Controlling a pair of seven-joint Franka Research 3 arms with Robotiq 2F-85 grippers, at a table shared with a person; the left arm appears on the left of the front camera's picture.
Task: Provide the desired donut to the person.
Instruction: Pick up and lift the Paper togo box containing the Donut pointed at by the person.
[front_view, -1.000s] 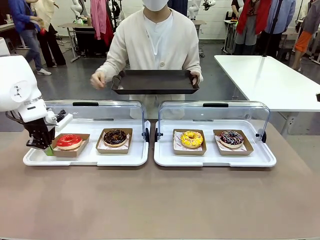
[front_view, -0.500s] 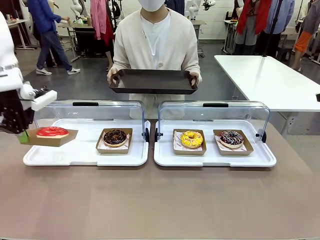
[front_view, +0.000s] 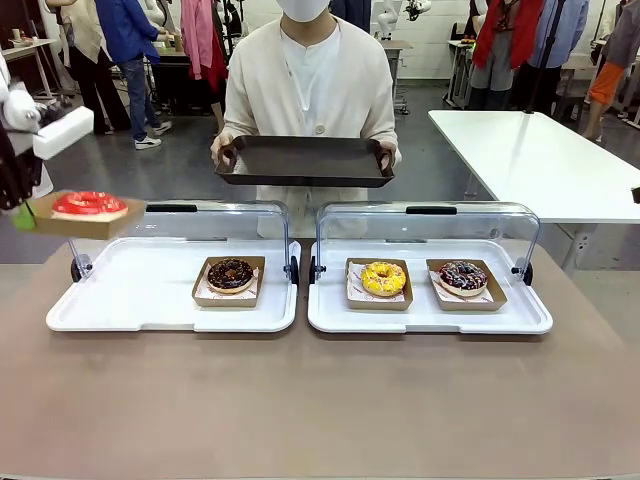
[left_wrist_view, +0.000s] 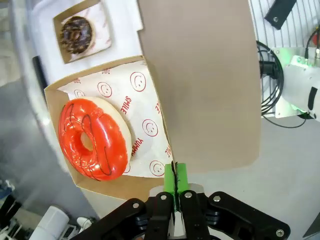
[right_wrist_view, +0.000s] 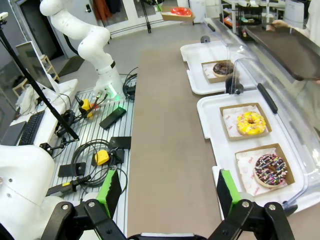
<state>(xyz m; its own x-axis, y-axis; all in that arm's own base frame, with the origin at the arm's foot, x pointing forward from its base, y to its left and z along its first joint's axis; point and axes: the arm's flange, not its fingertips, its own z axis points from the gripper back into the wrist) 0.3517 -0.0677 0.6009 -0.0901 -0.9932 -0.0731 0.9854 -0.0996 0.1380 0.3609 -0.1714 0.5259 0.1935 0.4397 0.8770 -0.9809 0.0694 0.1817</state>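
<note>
The brown tabletop (front_view: 320, 400) stood in a big room with a grey floor. A white table (front_view: 540, 160) stood off to one side, and other people stood far at the back.

There were four donuts, and each one sat in its own little cardboard box. There were two white trays, and each had a clear lid that was tipped up at the back. The left white tray (front_view: 120, 305) had one chocolate donut (front_view: 231, 273) on it. The right white tray (front_view: 430, 318) had two: a yellow donut (front_view: 384, 278) and a sprinkle donut (front_view: 463, 276), side by side.

The fourth one was the red donut (front_view: 88, 203). It lay in its cardboard box (front_view: 100, 226), up in the air above the left end of the left white tray. The left gripper (front_view: 22, 217) was pinched tight on one edge of that box, and the box sat flat.

The person (front_view: 310, 80) stood at the far side of the tabletop and held one dark tray (front_view: 305, 160) with both hands, above and behind the clear lids. The red donut was well apart from the dark tray.

The right gripper (right_wrist_view: 169, 195) was spread wide, with nothing between its green pads.
</note>
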